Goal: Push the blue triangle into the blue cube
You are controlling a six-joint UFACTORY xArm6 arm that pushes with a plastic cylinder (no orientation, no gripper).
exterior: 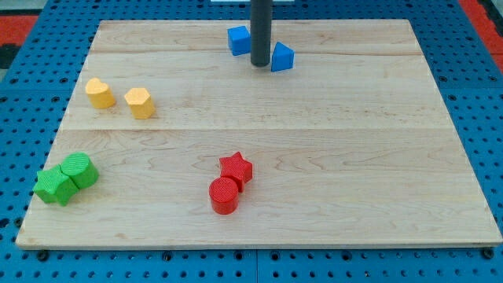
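Tip point(260, 63) between blue cube point(239, 40), blue triangle point(282, 56)

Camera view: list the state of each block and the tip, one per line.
Blue cube: flat, at the view's top, just left of my tip.
Blue triangle: just right of my tip, apart from the cube.
My tip: down between the two blue blocks.
Yellow blocks: side by side, apart.
Green blocks: touching.
Red star: against the red cylinder.

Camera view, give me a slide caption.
My tip stands between the blue cube and blue triangle near the wooden board's top.
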